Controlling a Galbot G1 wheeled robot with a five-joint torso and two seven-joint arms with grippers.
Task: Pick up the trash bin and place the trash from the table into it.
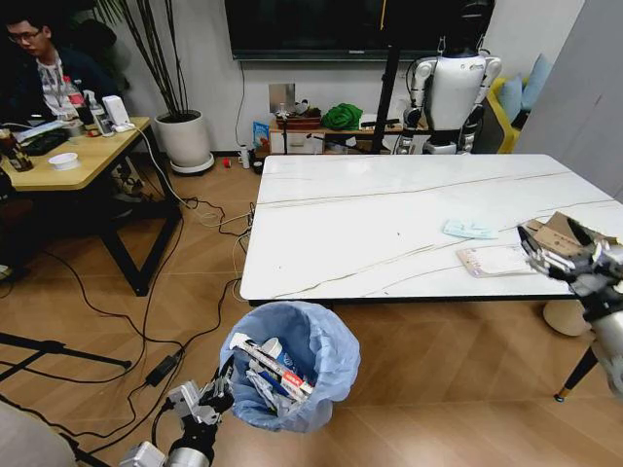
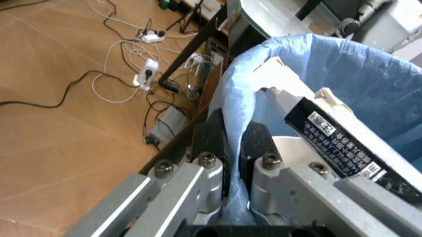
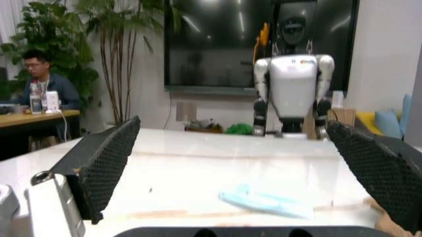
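White marble table (image 1: 389, 214) carries a face mask (image 1: 469, 230), just ahead of the wide-open, empty right gripper (image 1: 555, 255). Left gripper (image 2: 231, 143) pinches the rim of the trash bin (image 1: 307, 365), already holding litter, beside the table's near edge.

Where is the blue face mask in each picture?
Head view: the face mask lies on the white table, toward its right side.
Left wrist view: not in it.
Right wrist view: the mask lies on the table, between the open right gripper fingers.
Shared landmark: the white humanoid robot behind the table.
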